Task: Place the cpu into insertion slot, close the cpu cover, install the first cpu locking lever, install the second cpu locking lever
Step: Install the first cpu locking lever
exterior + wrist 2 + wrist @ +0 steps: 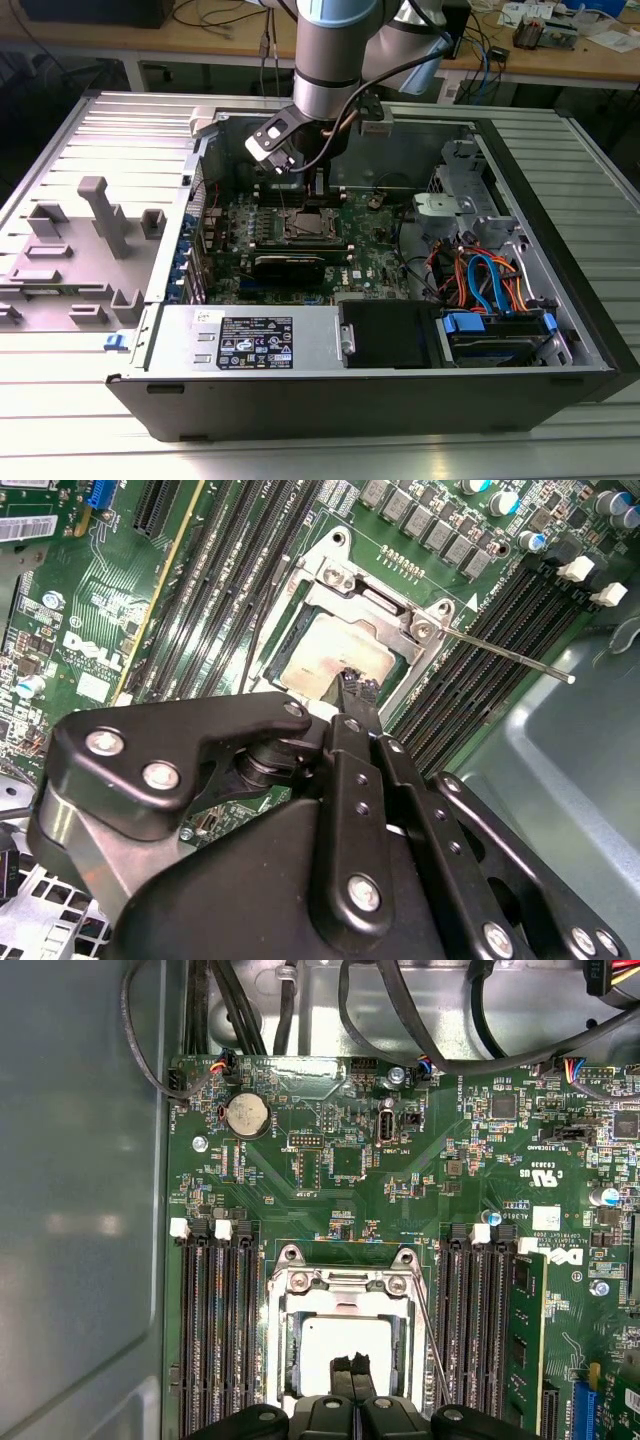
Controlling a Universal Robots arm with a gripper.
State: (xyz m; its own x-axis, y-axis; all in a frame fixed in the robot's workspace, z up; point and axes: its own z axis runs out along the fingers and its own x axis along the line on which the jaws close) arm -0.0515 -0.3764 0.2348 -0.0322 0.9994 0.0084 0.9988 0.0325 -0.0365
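Tool (351,1372) pinched shut, fingertips together and gripping nothing, poised at one edge of the cpu (345,1332). Directly beneath the tips, seated in the insertion slot (293,1345), framed by the cpu cover (340,1282). Just beside the tool, thin locking lever (500,655) angled out over memory slots (215,1330).

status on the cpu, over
Shut gripper, tips over cpu. It sits in slot. One lever juts out over memory slots.

One cpu (340,1338), one insertion slot (294,1358), one cpu cover (340,1296) (silver frame), one end effector (351,1363)
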